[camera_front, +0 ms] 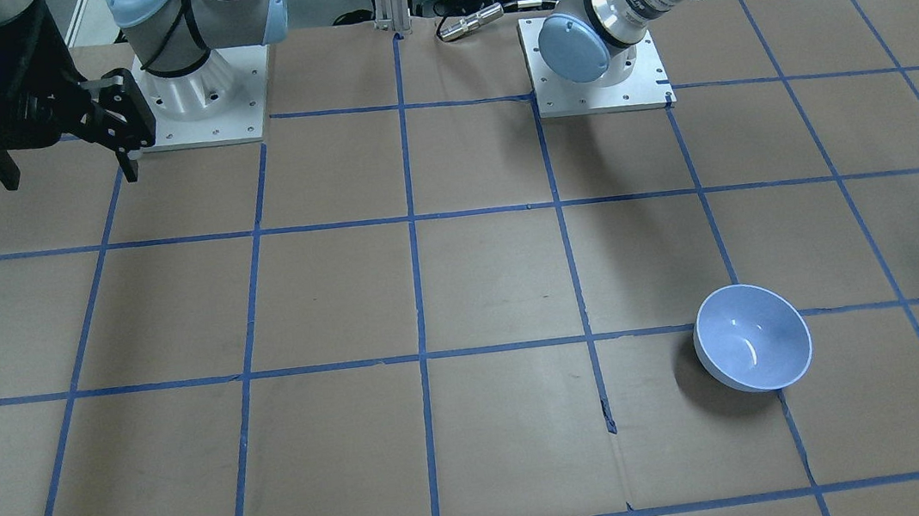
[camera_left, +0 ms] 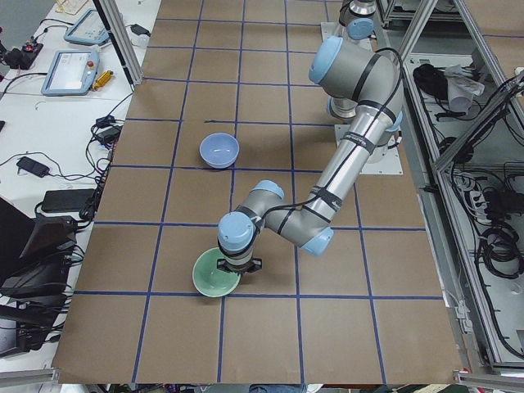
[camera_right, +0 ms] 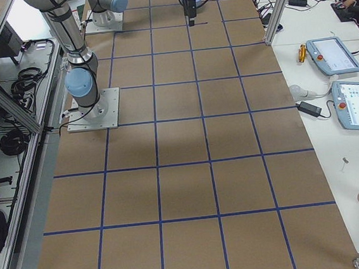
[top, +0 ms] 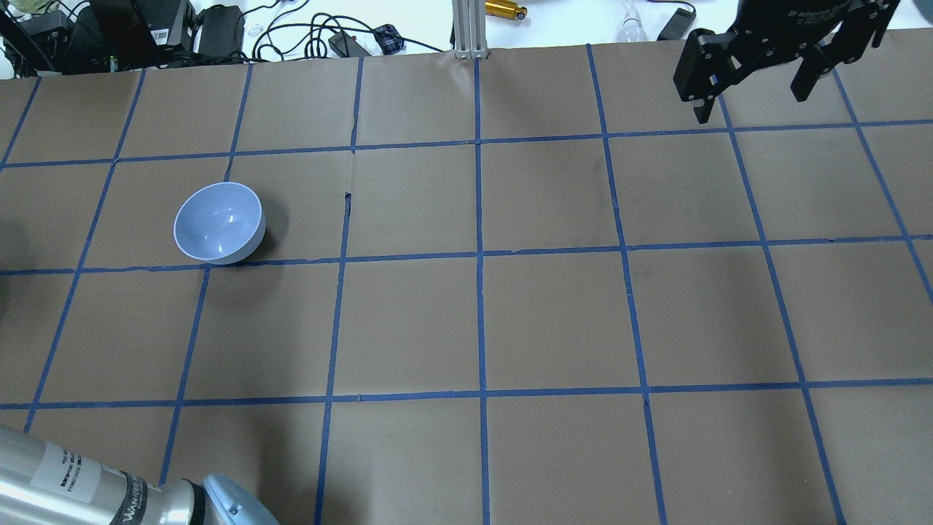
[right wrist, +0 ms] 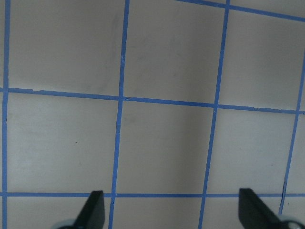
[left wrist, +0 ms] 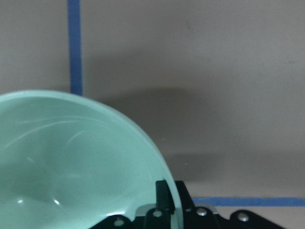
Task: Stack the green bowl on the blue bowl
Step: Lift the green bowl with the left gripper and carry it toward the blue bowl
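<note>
Green bowl (camera_left: 211, 277): near the table's (top: 554, 313) end on the robot's left, beside a line of the blue tape grid (top: 479, 321) and well apart from the blue bowl (top: 219, 222). Only the left side view and the left wrist camera show it.
Left gripper (left wrist: 170, 194): clamped on the green bowl's rim. The wrist camera shows one finger (left wrist: 163, 193) against the inner wall, with the other visible just outside the rim. Whether the bowl rests on the table or hangs just above it cannot be told.
Blue bowl: upright, mouth up, on the robot's left half of the table, touching a tape line. The overhead, front and left side views show it.
Right gripper (camera_front: 67, 168): spread wide, holding nothing, raised above the table's right part. Its wrist camera shows both fingertips over taped squares.
Left arm (camera_left: 352, 155): the overhead view catches only its silver forearm in the lower left corner. The left side view shows it bent down to the green bowl.
</note>
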`<control>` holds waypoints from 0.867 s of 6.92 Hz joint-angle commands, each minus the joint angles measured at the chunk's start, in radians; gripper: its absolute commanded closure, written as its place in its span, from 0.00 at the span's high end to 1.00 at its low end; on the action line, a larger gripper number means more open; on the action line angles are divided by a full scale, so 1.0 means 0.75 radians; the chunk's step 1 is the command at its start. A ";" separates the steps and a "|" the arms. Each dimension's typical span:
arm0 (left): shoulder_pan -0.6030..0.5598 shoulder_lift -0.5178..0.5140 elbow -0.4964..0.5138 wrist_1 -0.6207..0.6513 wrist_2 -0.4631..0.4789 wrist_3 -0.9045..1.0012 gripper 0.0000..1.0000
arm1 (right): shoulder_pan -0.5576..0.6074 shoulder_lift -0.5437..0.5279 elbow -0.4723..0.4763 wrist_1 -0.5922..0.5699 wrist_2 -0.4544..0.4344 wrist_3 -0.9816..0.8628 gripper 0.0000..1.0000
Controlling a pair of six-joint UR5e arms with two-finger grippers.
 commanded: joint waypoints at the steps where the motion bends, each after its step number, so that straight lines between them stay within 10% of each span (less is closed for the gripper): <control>1: -0.079 0.088 -0.003 -0.065 -0.016 -0.010 0.00 | 0.000 0.000 0.000 0.000 0.000 0.000 1.00; 6: -0.453 0.333 -0.182 -0.194 -0.112 -0.151 0.00 | 0.000 0.000 0.000 0.000 0.000 0.000 1.00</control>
